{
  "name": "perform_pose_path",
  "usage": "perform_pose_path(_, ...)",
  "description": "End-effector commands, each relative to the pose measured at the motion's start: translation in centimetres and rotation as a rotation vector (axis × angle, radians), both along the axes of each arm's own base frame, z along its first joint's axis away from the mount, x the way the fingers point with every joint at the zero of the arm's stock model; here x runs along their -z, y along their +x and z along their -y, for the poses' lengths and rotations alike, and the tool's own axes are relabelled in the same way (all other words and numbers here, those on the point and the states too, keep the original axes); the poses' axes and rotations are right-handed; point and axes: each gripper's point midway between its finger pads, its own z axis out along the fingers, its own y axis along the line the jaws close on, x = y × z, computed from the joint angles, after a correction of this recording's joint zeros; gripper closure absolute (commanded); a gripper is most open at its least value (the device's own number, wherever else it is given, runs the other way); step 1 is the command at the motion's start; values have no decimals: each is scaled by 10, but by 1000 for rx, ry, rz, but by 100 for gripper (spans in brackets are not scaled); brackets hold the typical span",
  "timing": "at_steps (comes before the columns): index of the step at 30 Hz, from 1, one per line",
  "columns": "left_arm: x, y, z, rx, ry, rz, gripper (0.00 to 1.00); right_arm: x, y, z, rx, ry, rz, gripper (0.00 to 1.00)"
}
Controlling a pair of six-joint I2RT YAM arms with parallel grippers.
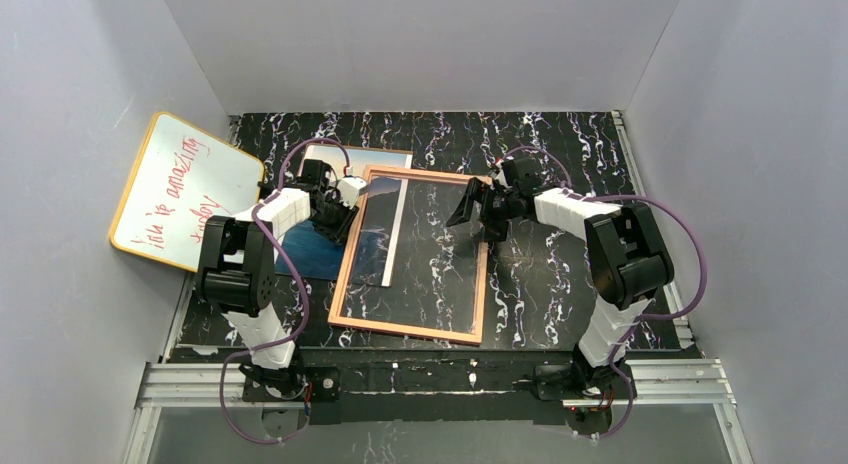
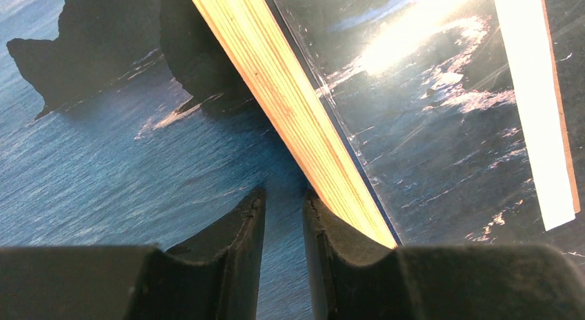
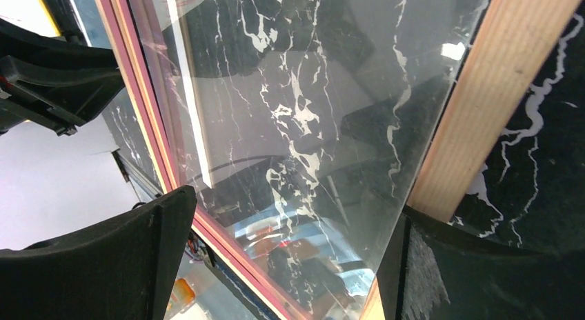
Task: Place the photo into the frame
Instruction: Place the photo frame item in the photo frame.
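Black, white-veined table (image 1: 560,274) fills the floor of a grey-walled booth, and the frame (image 1: 410,329) lies flat near its middle, slightly skewed. Everything else is placed from that frame.

A whiteboard (image 1: 185,189) with red writing leans against the wall well off the frame's left side.

The photo (image 1: 310,249) lies face up on the table, partly tucked under the frame's left rail. Its blue sea shows outside that rail, and its white margin shows as a pale strip through the glazing inside the frame. 1 corner of the print also pokes out past the frame's far rail.

The left gripper (image 1: 347,196) is down at the far part of the frame's left rail. From the left wrist its 2 fingers stand only a narrow slit apart (image 2: 284,199), with the blue of the photo (image 2: 124,147) showing in the slit and nothing visibly pinched. The right-hand finger (image 2: 331,230) sits against the pale wooden edge of the frame (image 2: 290,92). Whether it presses on the rail cannot be told.

The right gripper (image 1: 468,206) hangs over the frame's far right part, spread wide and holding nothing. In its wrist view (image 3: 296,210) the clear pane lies between the 2 fingers, and the frame's light wood rail (image 3: 483,92) runs beside the right one, with bare table (image 3: 545,161) beyond.
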Motion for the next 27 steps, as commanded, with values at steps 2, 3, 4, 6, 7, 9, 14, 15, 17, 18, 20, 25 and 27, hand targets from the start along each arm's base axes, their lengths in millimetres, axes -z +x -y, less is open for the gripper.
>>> perform_pose_path(2, 21, -40, 4, 23, -4, -154, 75, -26, 11, 3, 9, -24, 80, 1)
perform_pose_path(3, 22, -41, 4, 24, -3, -155, 75, -25, 11, 3, 9, -27, 78, 1)
perform_pose_path(4, 22, -41, 3, 24, -1, -155, 75, -24, 11, 3, 9, -30, 73, 1)
perform_pose_path(6, 22, -41, 3, 24, 0, -156, 75, -22, 10, 5, 10, -46, 67, 1)
perform_pose_path(7, 22, -41, 3, 24, 0, -156, 75, -22, 10, 6, 12, -53, 67, 1)
perform_pose_path(9, 23, -41, 4, 25, -2, -158, 75, -22, 10, 8, 15, -70, 66, 1)
perform_pose_path(14, 23, -41, 4, 22, -5, -160, 76, -21, 11, 11, 13, -123, 65, 1)
perform_pose_path(15, 23, -41, 4, 22, -4, -161, 76, -21, 11, 11, 11, -128, 67, 1)
perform_pose_path(17, 23, -40, 4, 22, -3, -161, 76, -21, 10, 9, 7, -129, 69, 1)
perform_pose_path(18, 24, -41, 4, 21, -3, -164, 76, -21, 10, 8, 4, -130, 67, 1)
perform_pose_path(20, 24, -41, 4, 21, -5, -163, 76, -22, 9, 3, -5, -116, 69, 1)
perform_pose_path(25, 24, -41, 5, 22, -6, -165, 76, -27, 9, -11, -21, -73, 77, 1)
perform_pose_path(27, 25, -41, 5, 22, -8, -168, 76, -29, 10, -16, -27, -69, 79, 1)
